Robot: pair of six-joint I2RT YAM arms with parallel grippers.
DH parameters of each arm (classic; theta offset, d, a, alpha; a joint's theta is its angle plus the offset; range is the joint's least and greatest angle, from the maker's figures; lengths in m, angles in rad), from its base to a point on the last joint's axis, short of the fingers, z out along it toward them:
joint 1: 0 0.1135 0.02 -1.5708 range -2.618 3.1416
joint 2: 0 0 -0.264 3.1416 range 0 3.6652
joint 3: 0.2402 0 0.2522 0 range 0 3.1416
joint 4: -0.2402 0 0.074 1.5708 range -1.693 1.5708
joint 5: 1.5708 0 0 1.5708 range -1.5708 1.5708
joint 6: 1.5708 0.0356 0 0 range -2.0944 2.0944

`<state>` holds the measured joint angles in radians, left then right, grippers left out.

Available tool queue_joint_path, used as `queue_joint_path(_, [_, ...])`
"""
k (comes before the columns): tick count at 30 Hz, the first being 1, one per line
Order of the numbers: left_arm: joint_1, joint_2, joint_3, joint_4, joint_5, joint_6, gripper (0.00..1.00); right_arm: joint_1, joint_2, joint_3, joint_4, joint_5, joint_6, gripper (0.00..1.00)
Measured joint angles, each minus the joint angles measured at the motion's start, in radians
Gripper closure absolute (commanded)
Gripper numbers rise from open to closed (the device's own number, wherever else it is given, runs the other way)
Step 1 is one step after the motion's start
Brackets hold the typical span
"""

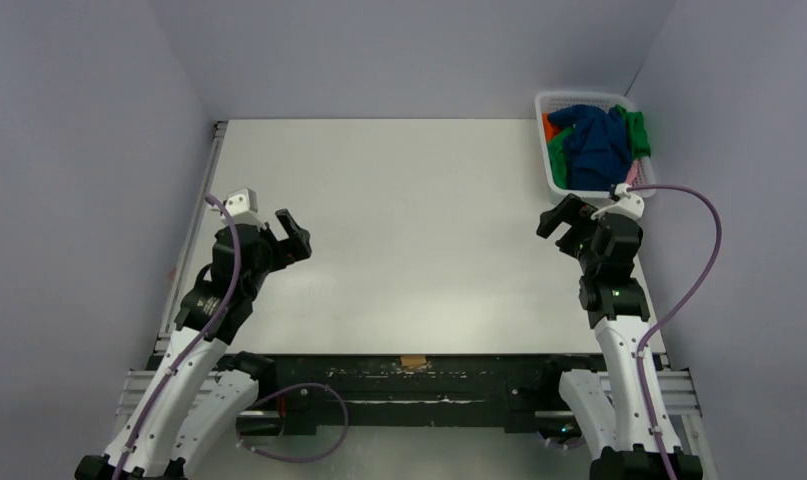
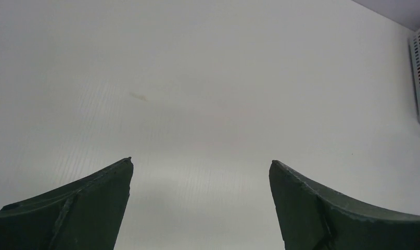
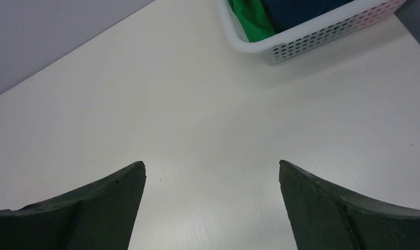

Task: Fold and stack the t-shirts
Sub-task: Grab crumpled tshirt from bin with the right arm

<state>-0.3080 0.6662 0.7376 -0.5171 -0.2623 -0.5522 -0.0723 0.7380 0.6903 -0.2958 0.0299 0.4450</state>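
We find no folding or stacking done: the crumpled blue, green and orange cloth t-shirts [image 1: 591, 145] lie heaped in the white plastic lattice basket [image 1: 576, 96] at the far right of the white table [image 1: 409, 200], with the left gripper [image 1: 294, 233] and right gripper [image 1: 557, 215] both released and empty.

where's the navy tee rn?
Top view: the navy t-shirt lies crumpled in the white basket at the far right corner of the table, between a green shirt and an orange shirt, just beyond the right claw.
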Motion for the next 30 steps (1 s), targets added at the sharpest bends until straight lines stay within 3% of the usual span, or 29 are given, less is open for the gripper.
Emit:
queue_joint_path(9, [0.000,-0.064,0.001,-0.006,0.031,-0.004,0.00,0.000,0.097,0.026,0.083,0.011,0.013,0.01])
queue_joint_path(18, [0.000,-0.078,0.003,-0.026,0.020,-0.005,0.00,-0.022,0.702,0.634,0.017,0.212,-0.026,0.06])
queue_joint_path(25, [0.000,-0.078,0.002,-0.028,-0.019,-0.007,0.00,-0.053,1.070,0.980,-0.037,0.330,-0.093,0.13])
queue_joint_path(28, [0.000,-0.075,0.002,-0.031,-0.039,-0.010,0.00,-0.059,1.188,1.047,-0.064,0.352,-0.106,0.25])
queue_joint_path(29, [-0.001,-0.075,0.002,-0.031,-0.047,-0.011,0.00,-0.060,1.214,1.055,-0.068,0.356,-0.109,0.39])
queue_joint_path(30, [-0.001,-0.075,0.002,-0.031,-0.054,-0.012,0.00,-0.060,1.246,1.064,-0.076,0.363,-0.114,0.61])
